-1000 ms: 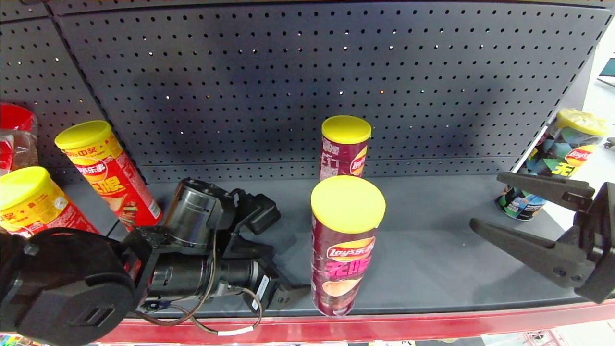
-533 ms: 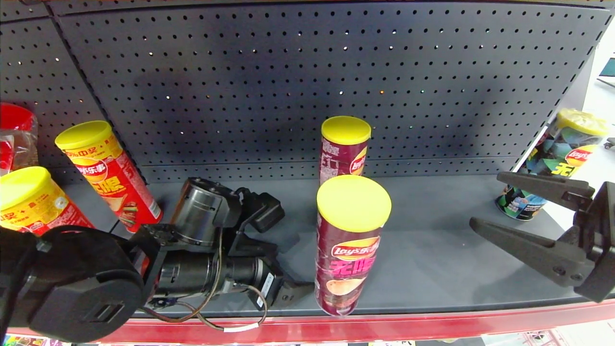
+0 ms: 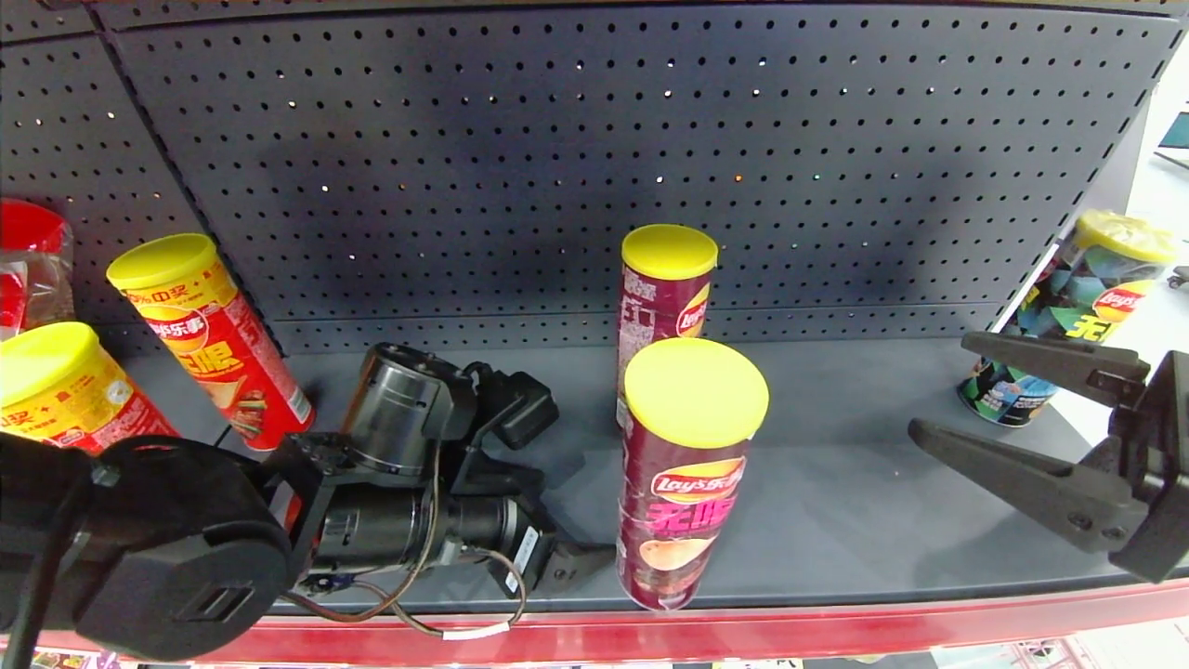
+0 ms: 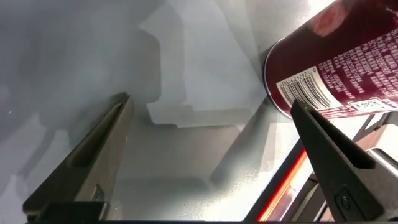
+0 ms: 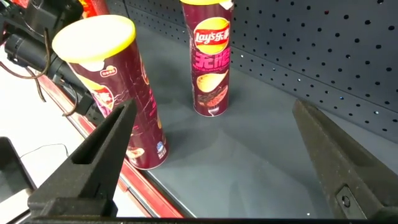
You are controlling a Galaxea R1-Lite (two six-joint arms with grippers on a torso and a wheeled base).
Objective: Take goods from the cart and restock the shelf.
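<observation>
Head view: cylindrical maroon can (image 3: 683, 502), round yellow lid (image 3: 696, 391), perforated backboard (image 3: 557, 139).

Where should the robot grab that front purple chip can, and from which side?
Around the middle of its round body, from the side. The front can stands upright near the shelf edge, with a second can close behind it, so a sideways approach is likely clearest. The open left gripper sits low beside its base.

Logo (image 3: 699, 485), barcode (image 4: 306, 93) on maroon can (image 3: 676, 557)
</observation>
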